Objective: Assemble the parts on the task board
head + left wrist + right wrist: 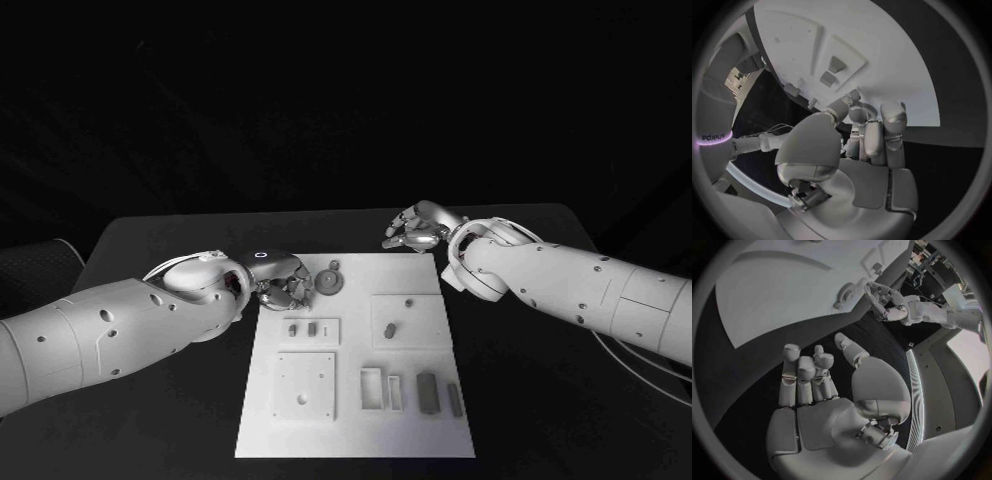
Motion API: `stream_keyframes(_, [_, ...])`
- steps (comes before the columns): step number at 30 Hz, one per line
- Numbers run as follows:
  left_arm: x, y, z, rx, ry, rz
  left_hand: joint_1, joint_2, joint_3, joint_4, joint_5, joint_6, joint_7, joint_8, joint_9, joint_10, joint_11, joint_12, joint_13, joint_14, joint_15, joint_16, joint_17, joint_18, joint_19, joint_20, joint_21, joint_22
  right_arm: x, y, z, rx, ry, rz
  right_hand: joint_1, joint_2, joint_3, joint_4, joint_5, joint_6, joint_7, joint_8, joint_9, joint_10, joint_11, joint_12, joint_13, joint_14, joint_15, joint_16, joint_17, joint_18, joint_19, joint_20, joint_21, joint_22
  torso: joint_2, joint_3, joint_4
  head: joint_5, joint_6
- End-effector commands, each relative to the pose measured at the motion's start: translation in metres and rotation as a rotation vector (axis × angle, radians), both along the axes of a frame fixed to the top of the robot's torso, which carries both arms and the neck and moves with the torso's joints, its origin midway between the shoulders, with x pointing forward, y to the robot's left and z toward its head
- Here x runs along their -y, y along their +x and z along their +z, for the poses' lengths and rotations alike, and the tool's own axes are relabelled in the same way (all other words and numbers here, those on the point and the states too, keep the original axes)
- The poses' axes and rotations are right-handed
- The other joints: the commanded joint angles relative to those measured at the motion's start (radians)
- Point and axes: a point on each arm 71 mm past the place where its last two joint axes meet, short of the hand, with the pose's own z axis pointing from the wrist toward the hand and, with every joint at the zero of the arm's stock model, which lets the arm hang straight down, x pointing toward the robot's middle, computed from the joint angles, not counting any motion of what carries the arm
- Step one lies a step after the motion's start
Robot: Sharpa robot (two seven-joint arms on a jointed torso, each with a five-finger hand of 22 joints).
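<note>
The white task board (358, 430) lies in the middle of the black table. A grey round part (332, 280) sits at its far left corner. My left hand (281, 280) hovers at that corner just beside the round part, fingers curled in with a small grey ridged round part held in them; the left wrist view shows the same curled hand (861, 140) over the board's edge (898, 75). My right hand (417, 228) hangs beyond the board's far right corner, fingers apart and holding nothing (817, 390). Two small pegs (302, 327) stand in a recess, seen again as pegs (832, 70) in the left wrist view.
A small piece (391, 327) sits in a square recess at the board's right. A flat square plate (306, 383), two narrow slots (382, 388) and two grey bars (440, 393) line the near part. Bare black table (159, 240) surrounds the board.
</note>
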Motion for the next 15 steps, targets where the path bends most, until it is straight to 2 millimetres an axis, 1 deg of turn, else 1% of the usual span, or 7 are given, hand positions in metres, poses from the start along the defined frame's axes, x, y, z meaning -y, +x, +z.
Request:
stream_keyframes(1, [0.0014,-0.0006,-0.0012,-0.010,0.022,-0.006,-0.001,-0.008,0.006,0.000,-0.005,0.046,0.042,0.002,0.002,0.009,0.000,-0.006,-0.001,0.008,0.001,-0.005,0.001,0.105,-0.005,0.002,0.004,0.019,-0.0011,-0.0004,-0.0002,-0.002,-0.001,0.011,-0.010,0.000,0.000,0.005,0.007,0.000,0.007,-0.006,0.001,-0.005,0.002,0.003,-0.001,0.003,-0.002,-0.001,-0.002,0.014,0.004,-0.005,-0.003,0.002,0.000,0.0007,-0.0002,-0.001,0.000])
stream_keyframes(3, [0.0025,-0.0006,-0.0016,-0.011,0.023,-0.009,-0.001,-0.009,0.006,0.000,-0.005,0.046,0.042,0.002,0.002,0.009,0.000,-0.006,-0.001,0.008,0.001,-0.005,0.002,0.105,-0.005,0.003,0.004,0.019,-0.0016,-0.0005,-0.0002,-0.002,0.000,0.012,-0.010,0.000,0.000,0.005,0.007,0.000,0.007,-0.006,0.001,-0.005,0.002,0.003,-0.001,0.003,-0.002,-0.001,-0.002,0.014,0.004,-0.005,-0.003,0.002,0.000,0.0012,0.0001,-0.002,-0.001])
stream_keyframes(7, [0.0066,-0.0003,-0.0023,-0.012,0.024,-0.016,-0.001,-0.009,0.006,0.000,-0.006,0.046,0.042,0.002,0.002,0.009,0.000,-0.006,-0.001,0.008,0.001,-0.005,0.001,0.105,-0.006,0.003,0.004,0.019,-0.0016,-0.0005,-0.0001,-0.002,0.000,0.012,-0.010,0.000,0.000,0.005,0.007,0.000,0.007,-0.006,0.001,-0.005,0.002,0.003,-0.001,0.003,-0.002,-0.001,-0.002,0.014,0.004,-0.005,-0.003,0.002,0.001,0.0008,-0.0005,-0.002,-0.002])
stream_keyframes(12, [0.0070,-0.0001,-0.0023,-0.010,0.023,-0.017,-0.001,-0.009,0.006,0.000,-0.006,0.045,0.042,0.002,0.002,0.009,0.000,-0.006,-0.001,0.007,0.002,-0.005,0.001,0.105,-0.006,0.003,0.005,0.019,-0.0013,-0.0004,-0.0002,-0.002,-0.001,0.011,-0.010,0.000,0.000,0.005,0.007,0.000,0.007,-0.006,0.002,-0.005,0.002,0.003,-0.001,0.003,-0.002,-0.001,-0.002,0.014,0.004,-0.005,-0.003,0.002,0.000,0.0005,-0.0013,-0.002,-0.002])
stream_keyframes(15, [0.0068,-0.0001,-0.0024,-0.010,0.023,-0.016,-0.001,-0.009,0.007,0.000,-0.006,0.045,0.042,0.001,0.002,0.009,0.000,-0.006,-0.001,0.008,0.002,-0.005,0.001,0.105,-0.006,0.003,0.005,0.019,-0.0012,-0.0005,-0.0002,-0.002,-0.001,0.011,-0.010,0.000,0.000,0.005,0.007,0.000,0.007,-0.006,0.002,-0.005,0.002,0.003,-0.001,0.003,-0.002,-0.001,-0.002,0.014,0.004,-0.005,-0.003,0.002,0.000,0.0012,-0.0009,-0.002,-0.001])
